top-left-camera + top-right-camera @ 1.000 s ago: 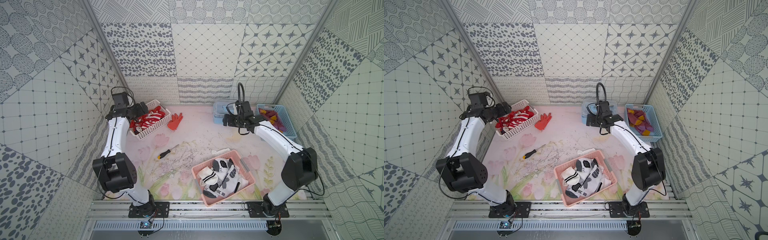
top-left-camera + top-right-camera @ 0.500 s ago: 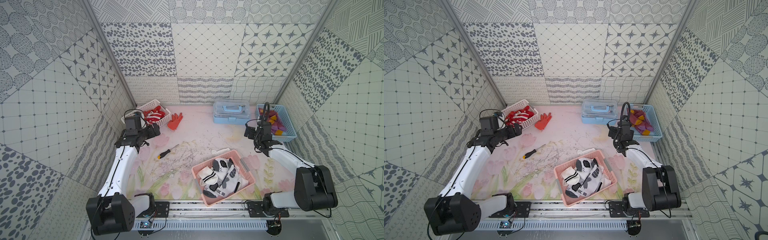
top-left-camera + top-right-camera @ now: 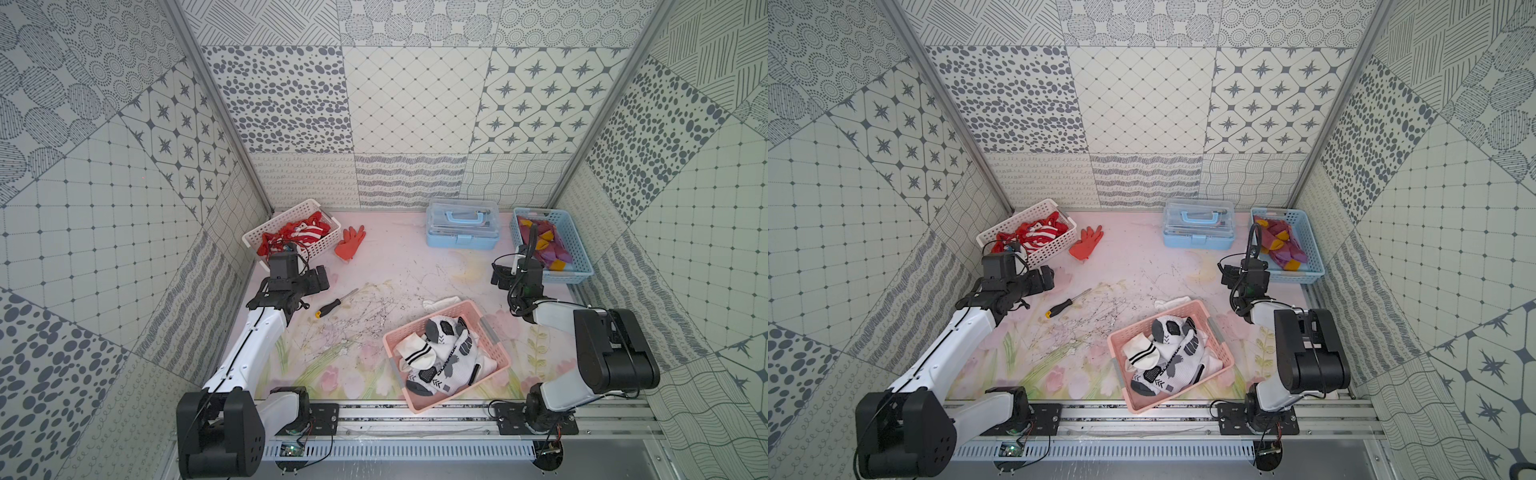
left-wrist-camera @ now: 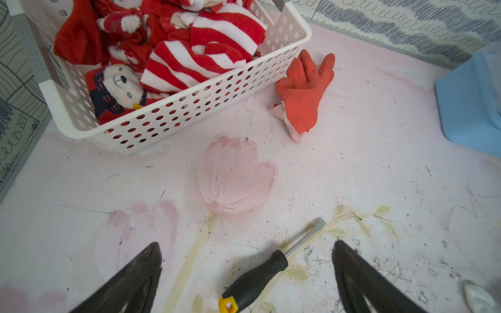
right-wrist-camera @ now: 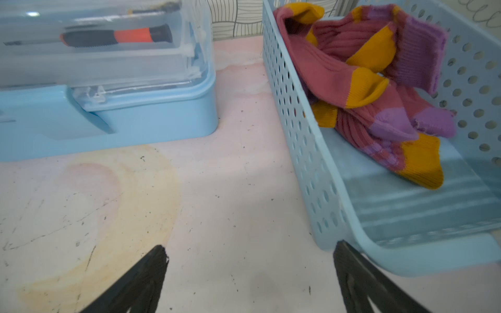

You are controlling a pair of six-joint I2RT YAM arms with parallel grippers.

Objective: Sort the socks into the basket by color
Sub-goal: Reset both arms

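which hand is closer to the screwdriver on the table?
Left. The left hand hangs open just beside the screwdriver, its handle between the fingers in the wrist view. The right hand is across the table by the blue basket.

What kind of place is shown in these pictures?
Probably a robot test cell, not a home: patterned panel walls enclose a small table, and two arms are bolted to a metal rail beside sorting baskets.

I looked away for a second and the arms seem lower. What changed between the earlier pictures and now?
Both arms pulled back toward the front rail: the left gripper away from the white basket, the right gripper from near the toolbox to beside the blue basket. Both are open and empty. Socks, baskets, glove and screwdriver stayed put.
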